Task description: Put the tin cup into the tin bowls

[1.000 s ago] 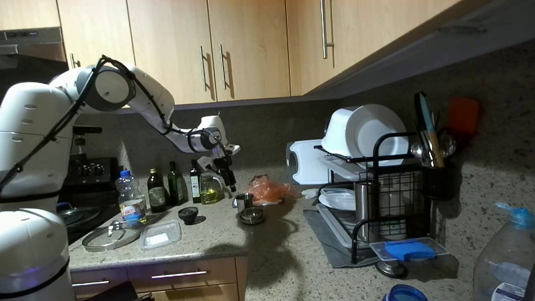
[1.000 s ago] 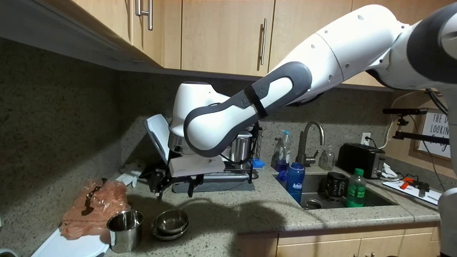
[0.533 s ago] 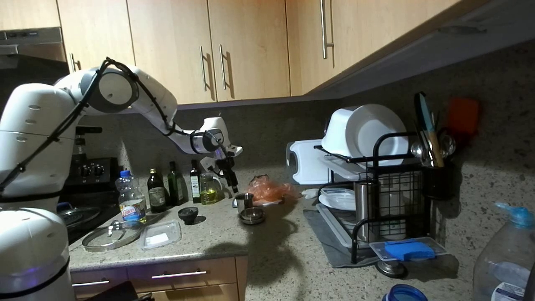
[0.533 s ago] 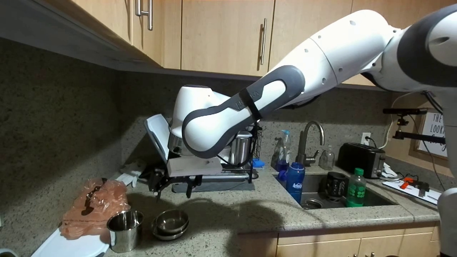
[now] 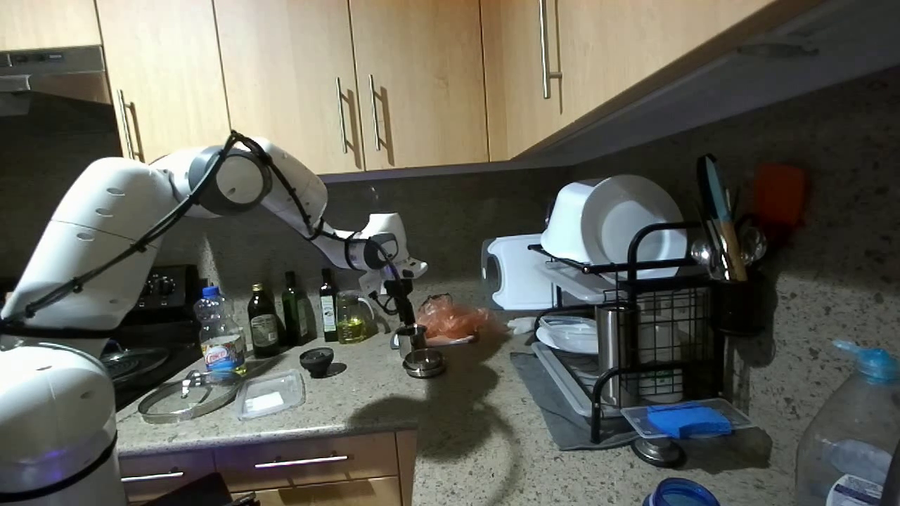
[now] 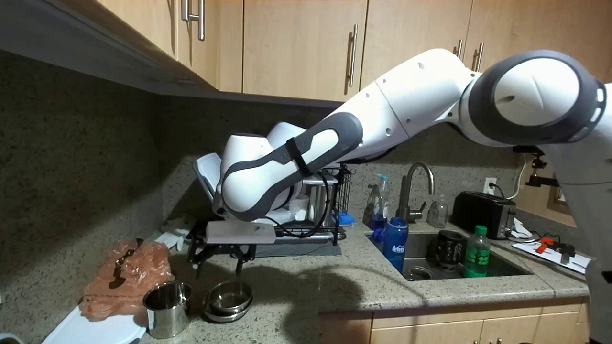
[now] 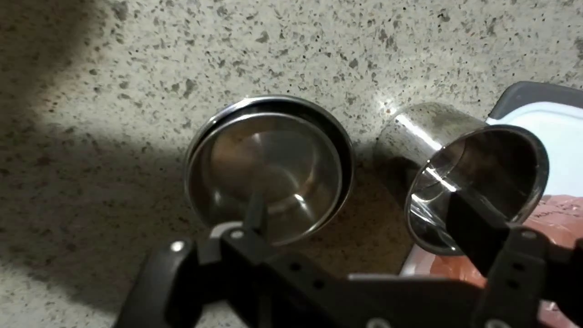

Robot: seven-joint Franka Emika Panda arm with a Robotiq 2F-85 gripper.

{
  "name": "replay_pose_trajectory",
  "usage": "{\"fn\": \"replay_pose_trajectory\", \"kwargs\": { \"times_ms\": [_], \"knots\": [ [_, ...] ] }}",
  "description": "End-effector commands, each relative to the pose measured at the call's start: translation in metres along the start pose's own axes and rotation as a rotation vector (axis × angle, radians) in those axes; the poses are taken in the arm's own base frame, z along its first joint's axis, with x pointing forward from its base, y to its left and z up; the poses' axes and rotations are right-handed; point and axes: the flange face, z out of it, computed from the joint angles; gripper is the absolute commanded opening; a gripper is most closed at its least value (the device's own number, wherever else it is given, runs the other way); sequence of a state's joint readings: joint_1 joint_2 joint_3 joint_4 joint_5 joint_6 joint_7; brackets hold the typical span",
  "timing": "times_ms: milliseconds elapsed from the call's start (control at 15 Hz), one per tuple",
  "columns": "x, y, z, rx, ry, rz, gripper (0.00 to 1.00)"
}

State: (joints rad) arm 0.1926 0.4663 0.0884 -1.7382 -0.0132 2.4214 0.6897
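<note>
The tin cup [image 5: 413, 343] stands upright on the counter, shiny and tall-walled. It also shows in an exterior view [image 6: 167, 315] and in the wrist view [image 7: 421, 130]. The tin bowls [image 6: 230, 298] are a low nested stack beside it, a small gap apart. They also show in an exterior view [image 5: 424, 363] and in the wrist view [image 7: 282, 168]. The cup and the bowls look empty inside. My gripper [image 6: 218, 274] is open and empty, above the counter. In the wrist view the gripper [image 7: 357, 205] has one finger over the bowls and one over the cup's mouth.
An orange plastic bag [image 6: 129, 277] lies on a white board [image 6: 91, 329] beside the cup. A dish rack [image 5: 633, 281] stands further along the counter. A black bowl [image 5: 317, 361], several bottles [image 5: 264, 327] and a glass lid [image 5: 186, 400] are on the other side.
The arm has reached forward and lowered. In an exterior view my gripper moved right and down toward the cup; in both exterior views it is lower. Cup and bowls have not moved.
</note>
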Motion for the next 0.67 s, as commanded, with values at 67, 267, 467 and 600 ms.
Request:
{"fn": "replay_pose_trajectory", "kwargs": {
  "times_ms": [67,267,467,600],
  "knots": [
    [0.021,-0.019,0.016,-0.010,-0.024,0.012,1.00],
    [0.027,-0.027,0.023,-0.027,-0.026,0.008,1.00],
    [0.031,-0.034,0.029,-0.040,-0.032,0.001,1.00],
    [0.033,-0.038,0.032,-0.044,-0.042,-0.002,1.00]
  ]
}}
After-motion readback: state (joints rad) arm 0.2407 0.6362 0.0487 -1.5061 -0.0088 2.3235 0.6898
